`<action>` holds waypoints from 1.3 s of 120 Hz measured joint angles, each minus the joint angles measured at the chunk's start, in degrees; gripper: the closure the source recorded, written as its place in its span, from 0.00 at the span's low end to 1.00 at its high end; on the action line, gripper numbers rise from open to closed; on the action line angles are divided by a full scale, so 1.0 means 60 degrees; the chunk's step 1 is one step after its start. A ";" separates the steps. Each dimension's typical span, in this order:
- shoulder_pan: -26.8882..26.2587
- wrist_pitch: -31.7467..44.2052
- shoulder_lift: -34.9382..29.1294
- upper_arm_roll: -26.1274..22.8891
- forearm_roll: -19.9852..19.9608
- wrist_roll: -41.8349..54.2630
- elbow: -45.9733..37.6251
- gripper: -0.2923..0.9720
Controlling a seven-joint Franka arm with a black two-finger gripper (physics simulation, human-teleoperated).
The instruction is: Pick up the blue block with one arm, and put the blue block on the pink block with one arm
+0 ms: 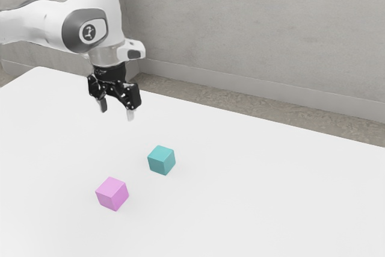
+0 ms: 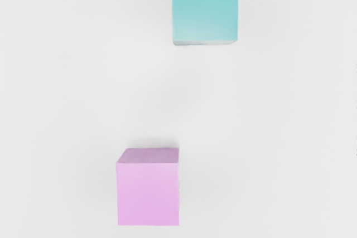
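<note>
A blue-green block [image 1: 161, 160] rests on the white table [image 1: 271, 191] near its middle. Close by, toward the front and the exterior view's left, sits a pink block [image 1: 112, 194], a small gap apart from it. My gripper [image 1: 115, 110] hangs in the air above the table, up and to the exterior view's left of both blocks, open with nothing between its fingers. Looking down from the hand, I see the blue block [image 2: 204, 8] and the pink block [image 2: 148, 188] lying apart on the bare table.
The table's far edge [image 1: 252, 114] runs diagonally behind the gripper, with a grey floor and wall beyond it. Bare white tabletop surrounds both blocks on every side.
</note>
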 joint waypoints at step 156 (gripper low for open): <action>-0.0142 0.4138 0.3914 -0.0021 -0.0001 0.0404 0.0468 0.23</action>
